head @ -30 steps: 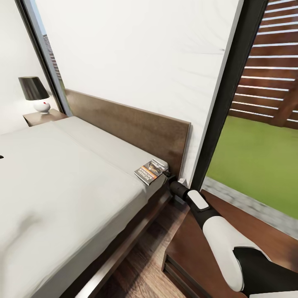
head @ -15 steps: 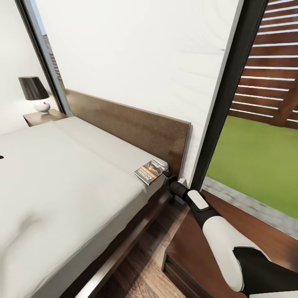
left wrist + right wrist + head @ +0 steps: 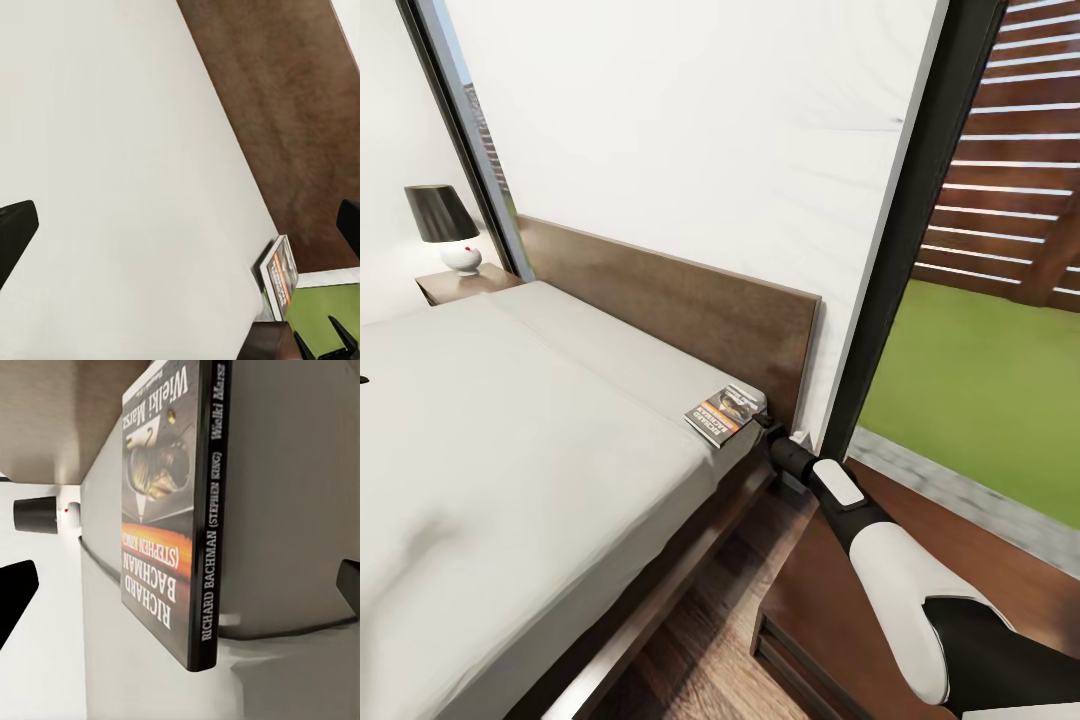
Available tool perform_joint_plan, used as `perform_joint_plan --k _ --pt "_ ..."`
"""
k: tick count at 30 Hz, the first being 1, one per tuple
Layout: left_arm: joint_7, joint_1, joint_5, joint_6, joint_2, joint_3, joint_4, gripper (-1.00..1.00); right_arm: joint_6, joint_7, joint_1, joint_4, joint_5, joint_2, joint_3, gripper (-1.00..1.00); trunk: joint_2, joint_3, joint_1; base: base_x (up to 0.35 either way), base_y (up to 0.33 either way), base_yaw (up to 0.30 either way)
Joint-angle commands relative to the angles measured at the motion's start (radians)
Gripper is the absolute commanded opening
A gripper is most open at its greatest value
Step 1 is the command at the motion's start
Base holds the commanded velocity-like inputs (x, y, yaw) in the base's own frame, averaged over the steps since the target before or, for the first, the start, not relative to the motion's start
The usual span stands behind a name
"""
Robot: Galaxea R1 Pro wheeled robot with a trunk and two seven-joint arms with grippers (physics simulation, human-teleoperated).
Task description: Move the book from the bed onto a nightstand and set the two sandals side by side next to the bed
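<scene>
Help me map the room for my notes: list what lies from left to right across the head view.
Lamp on the far nightstand → bed → book → right arm → window frame → lawn.

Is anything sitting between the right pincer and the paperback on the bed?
Nothing visible does. The right pincer sits at the mattress corner beside the dark grey paperback, and in the right wrist view the paperback's spine lies between the black fingertips with bare light-grey mattress beside it.
</scene>
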Motion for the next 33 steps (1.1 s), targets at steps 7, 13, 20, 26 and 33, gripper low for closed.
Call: perform_joint_plan --k 7,13,20,26,33 --pt "-0.009 -0.002 -0.003 0.000 0.001 -0.006 0.002 1.00 0.006 0.002 -0.001 0.000 -0.003 0.001 -0.006 1.00 0.000 -0.001 0.000 0.014 0.007 0.000" --pt "-0.009 -0.002 -0.003 0.001 0.001 -0.006 0.002 1.00 0.006 0.001 -0.001 0.000 -0.003 0.001 -0.006 1.00 0.000 -0.001 0.000 0.055 0.035 0.000" --pt "-0.009 -0.002 -0.003 0.001 0.001 -0.005 0.003 1.00 0.006 0.001 -0.001 0.000 -0.003 0.001 -0.005 1.00 0.000 -0.001 0.000 0.014 0.008 0.000" --pt "-0.009 -0.002 -0.003 0.001 0.001 -0.005 0.003 1.00 0.005 0.000 -0.001 0.000 0.000 0.001 -0.006 1.00 0.000 -0.001 0.000 0.003 0.002 0.000" --pt "-0.009 -0.002 -0.003 0.000 0.002 -0.005 0.005 1.00 0.004 0.000 -0.001 0.003 0.002 0.000 -0.007 1.00 0.000 -0.001 0.000 0.000 0.000 0.000"
